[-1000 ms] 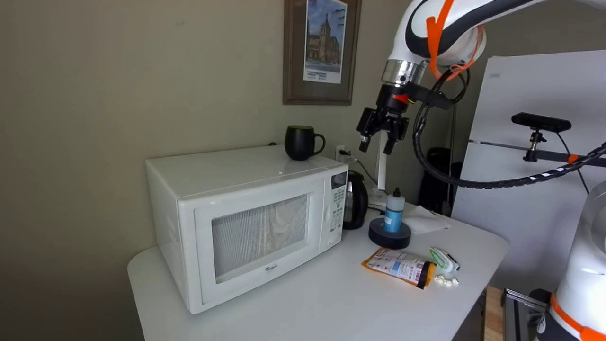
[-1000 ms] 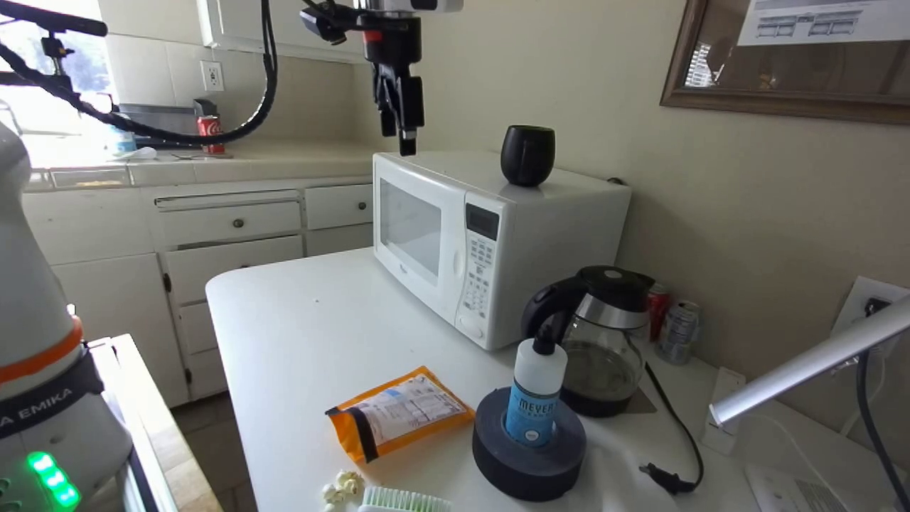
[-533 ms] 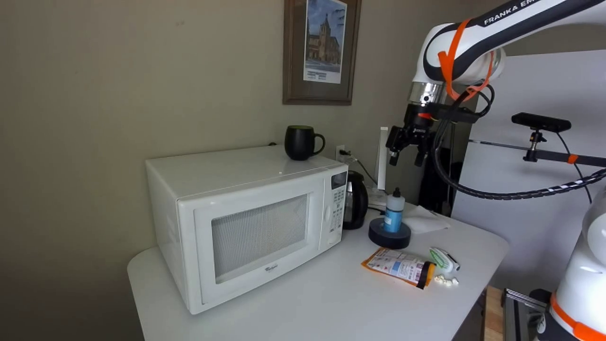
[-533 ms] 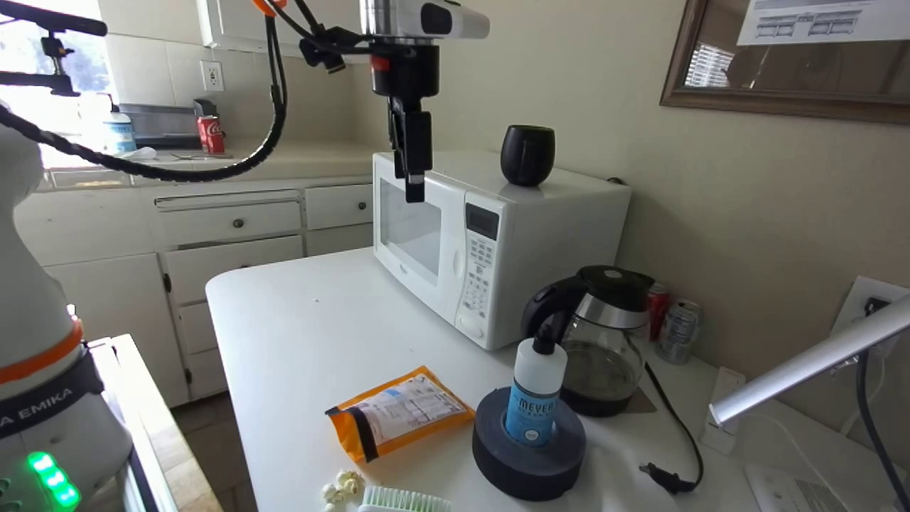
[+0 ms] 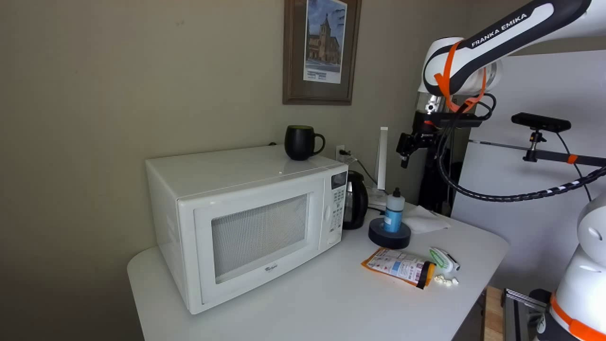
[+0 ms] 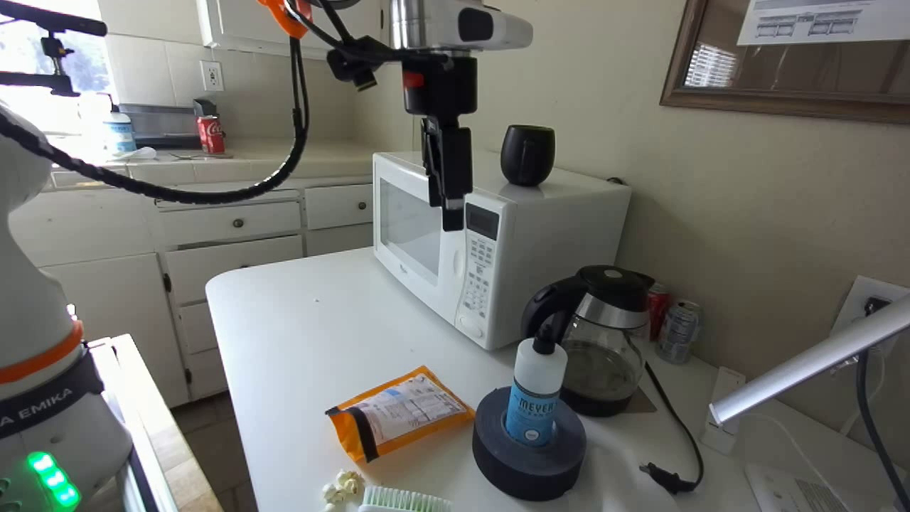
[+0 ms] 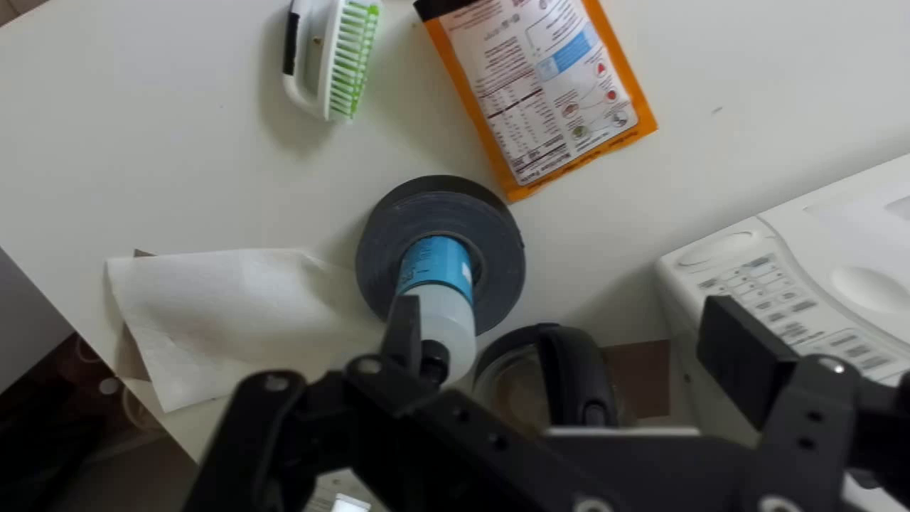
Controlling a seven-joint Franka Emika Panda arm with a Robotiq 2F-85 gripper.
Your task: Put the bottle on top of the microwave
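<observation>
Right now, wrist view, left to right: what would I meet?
Green-bristled brush → bottle → black-handled kettle → microwave. Left out, since their spans overlap those above: white paper sheet, dark tape roll, orange-edged packet.

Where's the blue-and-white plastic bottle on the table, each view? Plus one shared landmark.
In an exterior view: blue-and-white plastic bottle right of centre, lower half.
In an exterior view: bottle just right of centre, lower half.
Wrist view: bottle near centre, partly behind the jaws.
Shared landmark: dark round tape roll around its base.
</observation>
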